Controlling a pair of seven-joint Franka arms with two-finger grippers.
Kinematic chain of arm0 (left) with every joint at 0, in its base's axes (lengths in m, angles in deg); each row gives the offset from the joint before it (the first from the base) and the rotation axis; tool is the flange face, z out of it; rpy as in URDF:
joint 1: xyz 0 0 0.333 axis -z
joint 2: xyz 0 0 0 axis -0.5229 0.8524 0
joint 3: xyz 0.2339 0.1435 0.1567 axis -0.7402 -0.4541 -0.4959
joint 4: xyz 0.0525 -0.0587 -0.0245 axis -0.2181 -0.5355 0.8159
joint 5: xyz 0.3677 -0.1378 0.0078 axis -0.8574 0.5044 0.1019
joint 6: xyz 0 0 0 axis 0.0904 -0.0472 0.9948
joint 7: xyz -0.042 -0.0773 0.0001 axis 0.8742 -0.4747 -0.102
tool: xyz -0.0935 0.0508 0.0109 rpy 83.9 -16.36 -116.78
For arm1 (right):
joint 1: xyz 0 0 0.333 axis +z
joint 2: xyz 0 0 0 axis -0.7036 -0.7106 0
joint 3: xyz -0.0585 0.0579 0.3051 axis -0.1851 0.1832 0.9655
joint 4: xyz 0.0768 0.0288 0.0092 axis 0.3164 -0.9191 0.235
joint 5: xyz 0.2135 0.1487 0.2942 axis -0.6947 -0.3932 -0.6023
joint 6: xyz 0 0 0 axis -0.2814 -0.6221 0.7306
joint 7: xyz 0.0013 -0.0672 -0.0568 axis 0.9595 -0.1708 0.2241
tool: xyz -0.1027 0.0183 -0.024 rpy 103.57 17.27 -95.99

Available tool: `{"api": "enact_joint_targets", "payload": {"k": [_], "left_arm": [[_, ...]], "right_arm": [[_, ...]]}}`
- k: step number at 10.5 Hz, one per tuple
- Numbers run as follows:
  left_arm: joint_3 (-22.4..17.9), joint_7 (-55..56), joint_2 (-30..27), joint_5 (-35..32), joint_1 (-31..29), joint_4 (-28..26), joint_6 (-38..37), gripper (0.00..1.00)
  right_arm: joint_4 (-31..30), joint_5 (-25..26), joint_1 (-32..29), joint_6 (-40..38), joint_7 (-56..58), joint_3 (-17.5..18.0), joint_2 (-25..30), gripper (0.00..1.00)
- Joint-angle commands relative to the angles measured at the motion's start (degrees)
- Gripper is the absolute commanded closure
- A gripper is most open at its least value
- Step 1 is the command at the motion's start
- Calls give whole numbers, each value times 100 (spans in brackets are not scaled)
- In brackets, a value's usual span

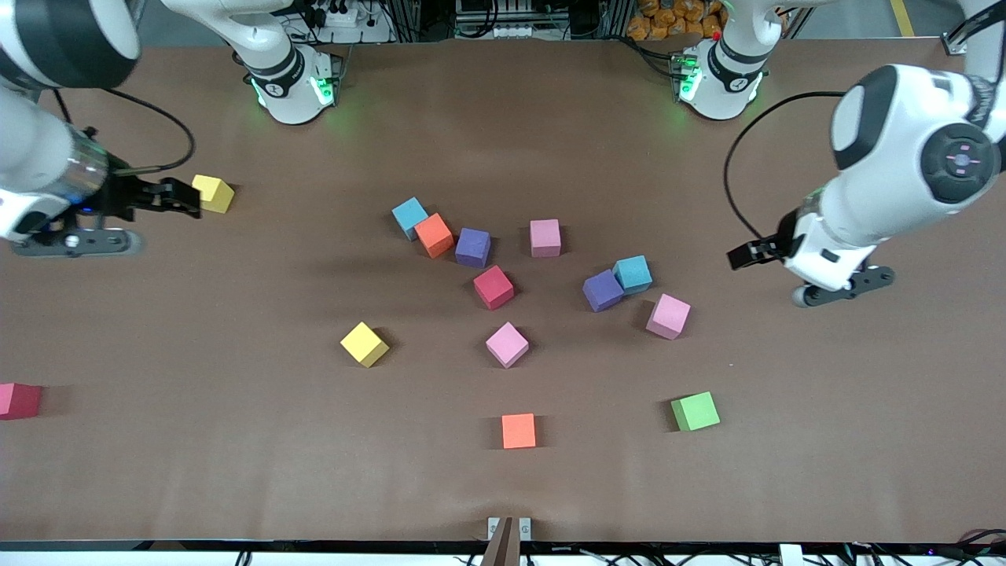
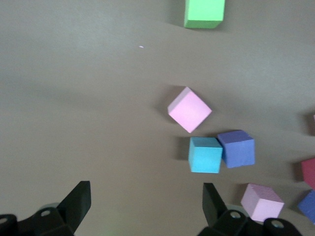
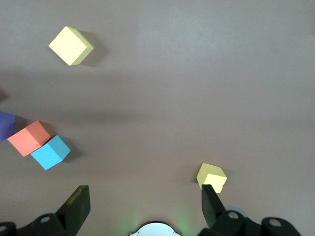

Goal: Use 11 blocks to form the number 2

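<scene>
Front view: blocks point(image 1: 493, 287) scattered mid-table, no digit formed.
I see the left gripper point(image 1: 743, 255) at three o'clock and the right gripper point(image 1: 182, 198) at nine, both wide and empty.

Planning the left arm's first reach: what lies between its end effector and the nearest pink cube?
Only bare table. In the front view nothing sits between the open left end effector and the pink cube.

Brown table point(image 1: 236, 472) under scattered blocks point(image 1: 507, 344) (none stacked, some touching)
</scene>
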Motion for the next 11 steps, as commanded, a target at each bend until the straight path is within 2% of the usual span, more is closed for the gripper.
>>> {"api": "enact_joint_targets", "payload": {"k": [1,4,5,7,11], "left_arm": [[517,908,-180,133,-20,-577,688,0],[1046,2261,-22,72,146,-746,1007,0],[1055,2692,48,63,390,-789,1112,0],[1047,3352,110,36,839,-1183,1838,0],[1055,4523,934,-956,1429,-1230,2562,0]], "right_arm": [[-29,-265,280,132,-16,-8,-334,0],[-563,-275,808,817,-16,0,-397,0],[-861,-301,1053,1131,-24,9,-336,0],[-1423,-354,1405,1781,-25,35,-326,0],[-2339,-511,1915,2925,-7,141,-265,0]]}}
